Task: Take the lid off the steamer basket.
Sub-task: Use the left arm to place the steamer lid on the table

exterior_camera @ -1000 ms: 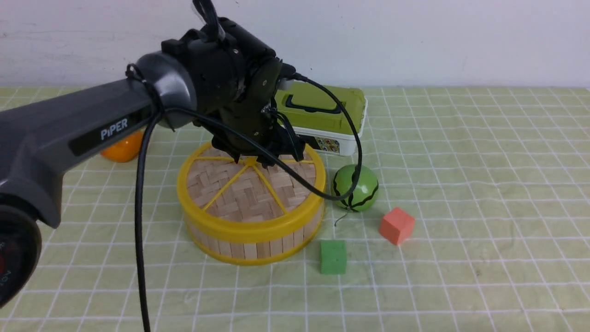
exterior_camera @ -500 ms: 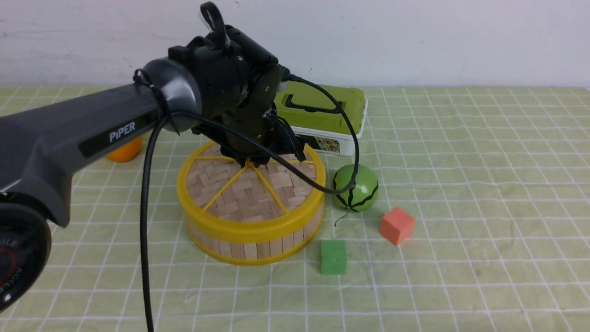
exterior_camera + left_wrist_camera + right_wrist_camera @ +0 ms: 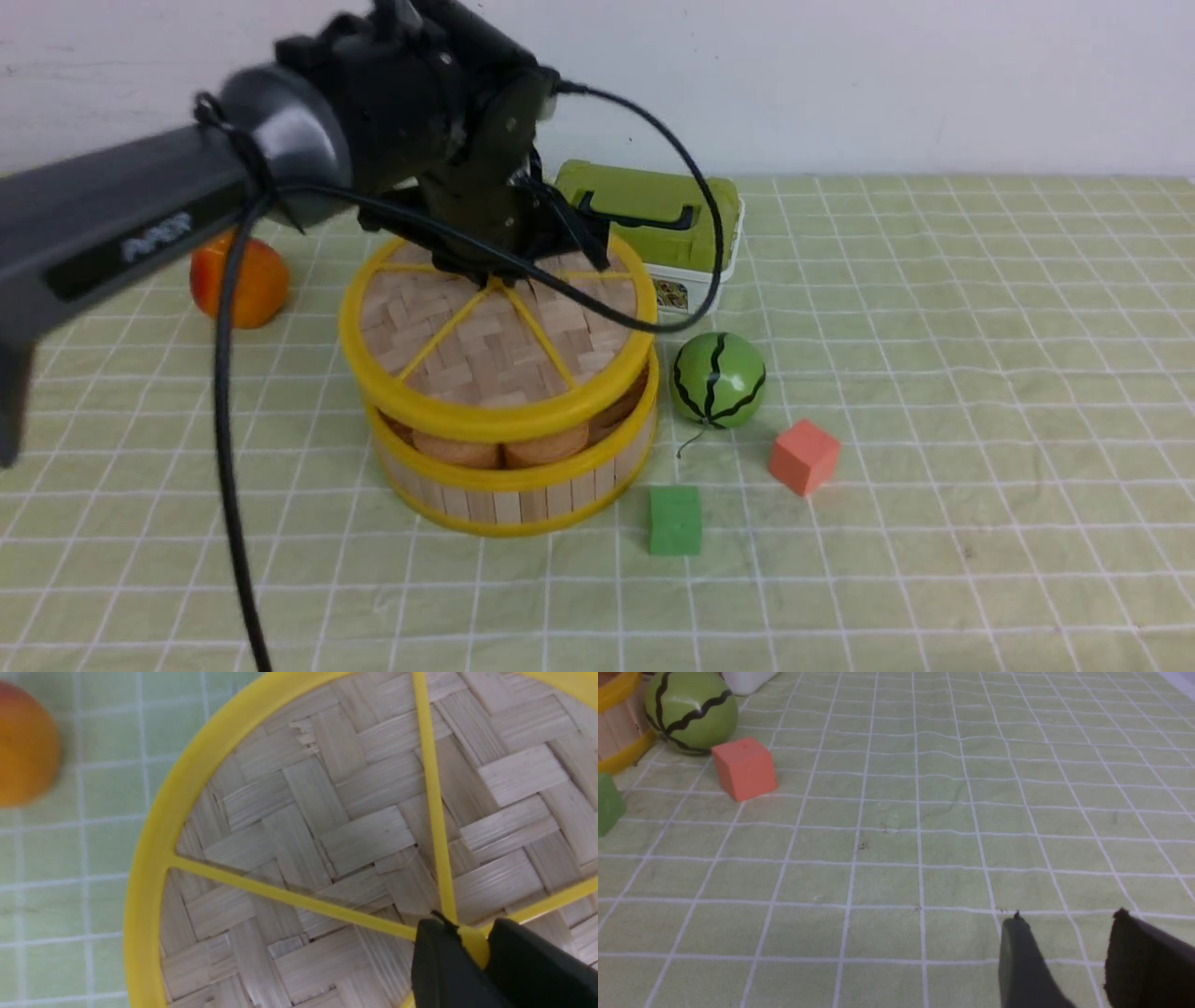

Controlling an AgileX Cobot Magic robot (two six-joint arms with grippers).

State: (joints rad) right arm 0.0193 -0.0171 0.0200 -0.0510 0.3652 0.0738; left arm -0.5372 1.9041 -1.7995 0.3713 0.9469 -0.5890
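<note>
The lid (image 3: 485, 345), woven pale bamboo with a yellow rim and spokes, hangs tilted a little above the steamer basket (image 3: 523, 490), with a gap between them. My left gripper (image 3: 504, 275) is shut on the lid's yellow hub; the left wrist view shows the black fingers of the left gripper (image 3: 469, 933) pinching the hub over the lid (image 3: 327, 826). Brown round pieces (image 3: 457, 448) show inside the basket. My right gripper (image 3: 1069, 919) is open and empty, low over the cloth, well away from the basket (image 3: 616, 732).
An orange (image 3: 238, 280) lies left of the basket. A white box with a green top (image 3: 663, 224) stands behind it. A watermelon ball (image 3: 719, 380), a red cube (image 3: 804, 455) and a green cube (image 3: 674, 520) lie to its right and front.
My left gripper closed on the lid's hub and rose, lifting the lid off the basket and baring the brown pieces inside. The other objects stayed put.
</note>
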